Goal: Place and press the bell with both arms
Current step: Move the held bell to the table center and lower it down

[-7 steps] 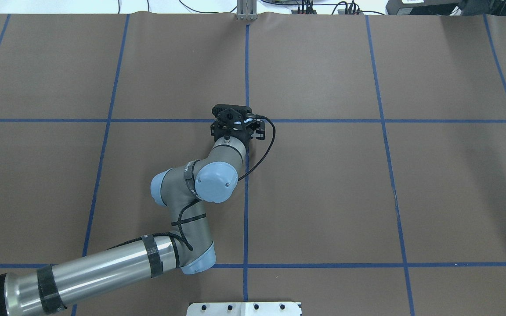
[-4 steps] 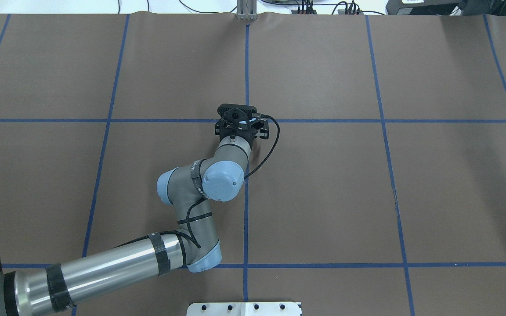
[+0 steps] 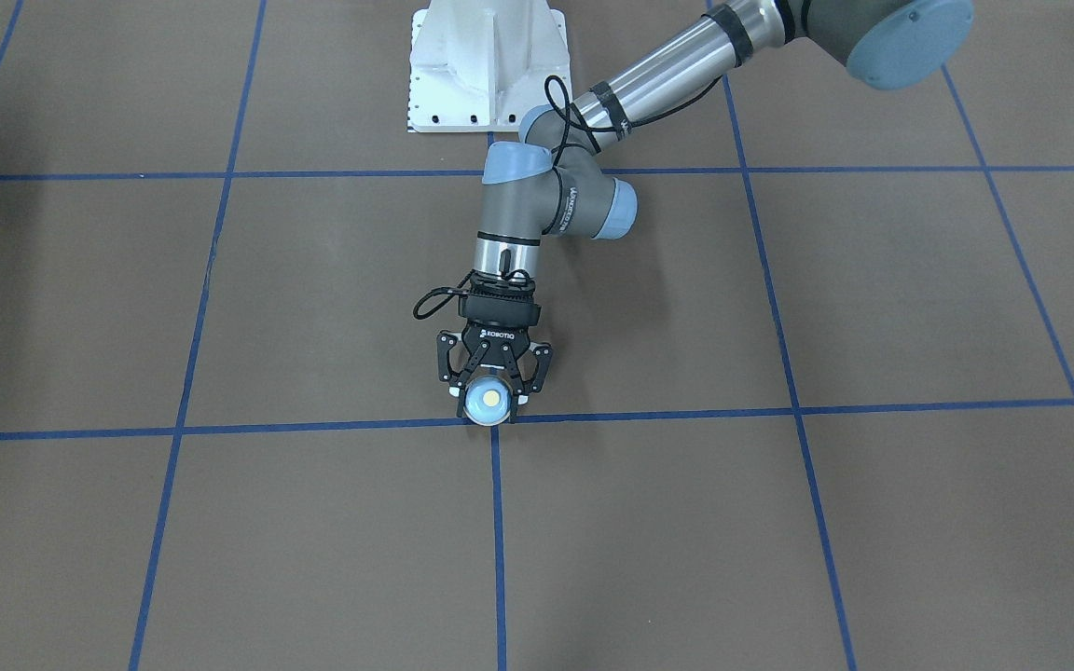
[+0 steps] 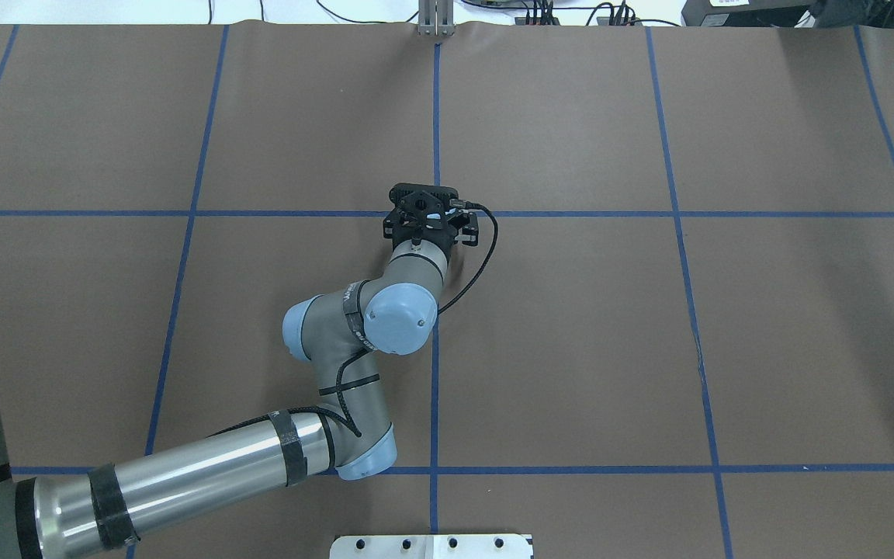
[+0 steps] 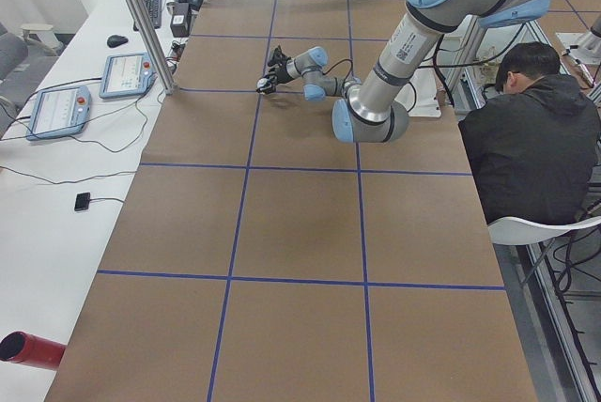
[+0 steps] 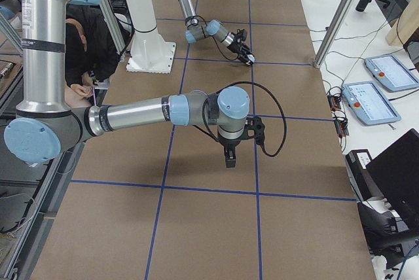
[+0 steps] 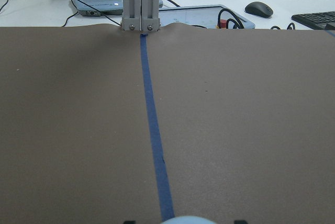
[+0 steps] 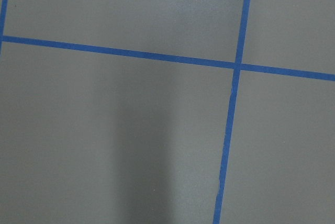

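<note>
The left gripper [image 3: 490, 395], black and two-fingered, has its fingers clamped on either side of the small light-blue dome bell with the cream base [image 3: 482, 407]. It holds the bell just on the robot's side of the blue tape cross [image 3: 497, 419] at the middle of the brown paper-covered table [image 3: 779, 522]. Whether the base is actually down on the paper, the pictures don't show.

So the placing looks nearly there but isn't finished, since the bell hasn't been let go. The press is all to come.

The black right gripper [image 6: 230, 157] hangs fingers-down over the table, well apart from that cross. It shows only in the right side view, so I cannot tell whether it is open or closed. Its wrist camera gives just paper and tape.

The bell is round, so there's no long side to speak of. Its axis runs from base to cream button [image 3: 493, 398], and that button faces up, dead centre in the dome as the front-facing camera sees it. I'd judge it close to upright, though a slight tip can't be ruled out.
</note>
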Motion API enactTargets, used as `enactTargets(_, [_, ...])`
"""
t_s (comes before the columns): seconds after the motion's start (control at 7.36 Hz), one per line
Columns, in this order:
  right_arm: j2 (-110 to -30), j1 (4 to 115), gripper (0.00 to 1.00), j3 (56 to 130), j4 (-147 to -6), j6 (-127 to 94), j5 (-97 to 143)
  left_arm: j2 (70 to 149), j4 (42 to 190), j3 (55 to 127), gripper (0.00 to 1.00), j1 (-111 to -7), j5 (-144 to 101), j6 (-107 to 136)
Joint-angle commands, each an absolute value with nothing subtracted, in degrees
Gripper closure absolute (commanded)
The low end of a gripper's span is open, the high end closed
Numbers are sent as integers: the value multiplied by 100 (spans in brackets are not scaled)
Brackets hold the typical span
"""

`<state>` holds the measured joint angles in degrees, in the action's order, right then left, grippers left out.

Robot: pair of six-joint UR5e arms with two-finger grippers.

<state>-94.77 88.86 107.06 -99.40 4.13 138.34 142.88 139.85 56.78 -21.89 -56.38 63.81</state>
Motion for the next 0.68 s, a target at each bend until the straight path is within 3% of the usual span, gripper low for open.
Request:
enactTargets(0.0, [-9475,8886,0,10714,-9940,413,13834,14317,13983,5678,0,-2197,-5643,6381])
enactTargets(0.54, [-9097,8694,0,10732,-9967,422,13799,14555,13791,5880,0,-2713,-6202,5705])
